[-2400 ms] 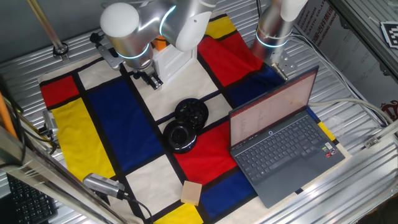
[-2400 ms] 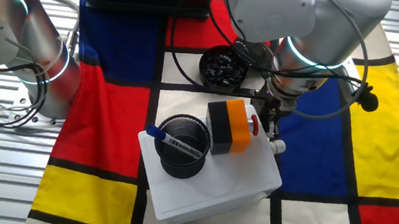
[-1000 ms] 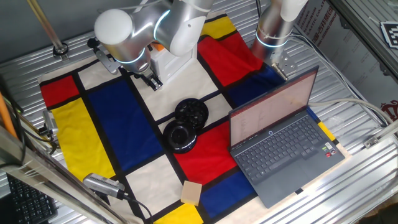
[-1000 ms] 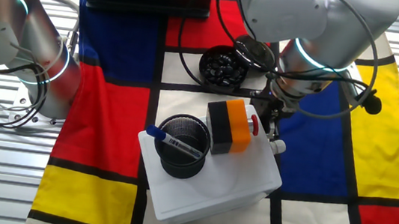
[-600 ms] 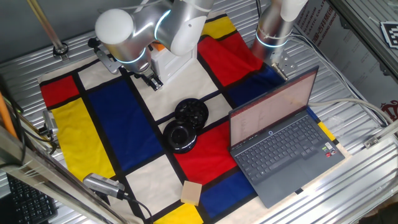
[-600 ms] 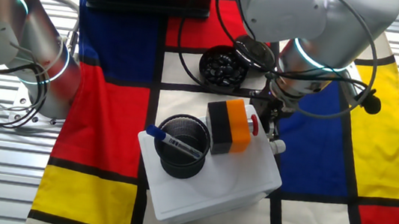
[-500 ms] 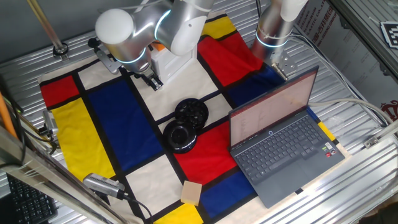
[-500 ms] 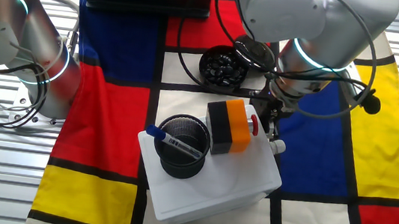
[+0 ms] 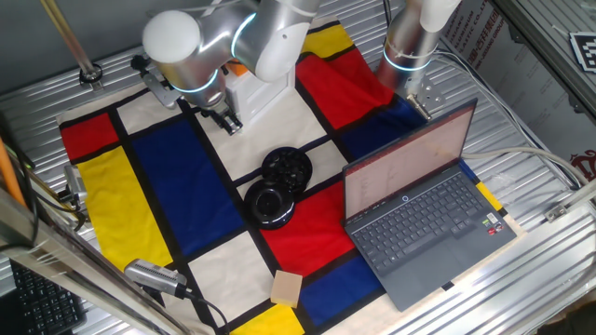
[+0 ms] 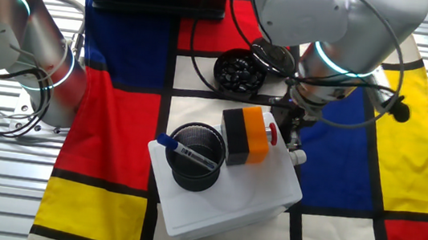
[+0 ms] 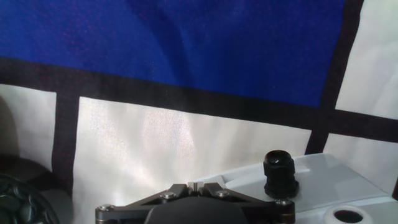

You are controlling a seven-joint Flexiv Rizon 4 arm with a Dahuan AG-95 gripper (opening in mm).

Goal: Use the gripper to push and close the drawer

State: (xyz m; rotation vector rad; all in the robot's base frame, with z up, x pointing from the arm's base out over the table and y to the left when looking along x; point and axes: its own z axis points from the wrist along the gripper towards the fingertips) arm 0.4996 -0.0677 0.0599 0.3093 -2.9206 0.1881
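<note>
The white boxy cabinet (image 10: 259,186) stands on the checked cloth and carries a black mesh cup and an orange-and-black block. It also shows behind the arm in one fixed view (image 9: 259,93). Its drawer does not stand out from the body, and I cannot tell its front apart. My black gripper (image 10: 290,137) points down right at the cabinet's edge, with its jaws shut and empty. It also shows in one fixed view (image 9: 228,121). In the hand view the fingertips (image 11: 194,185) meet over white cloth, and a white cabinet corner (image 11: 329,183) lies at the lower right.
Two black round dishes (image 9: 286,167) (image 9: 270,203) sit mid-cloth. An open laptop (image 9: 419,209) is at the right and a tan wooden block (image 9: 287,287) at the front. The other silver arm (image 9: 410,42) stands on its bolted plate at the back. A black round fitting (image 11: 278,171) sits beside the cabinet corner.
The arm's upper joints have shifted slightly since the earliest frames. The gripper stays shut at the cabinet's edge. The last second shows slight movement.
</note>
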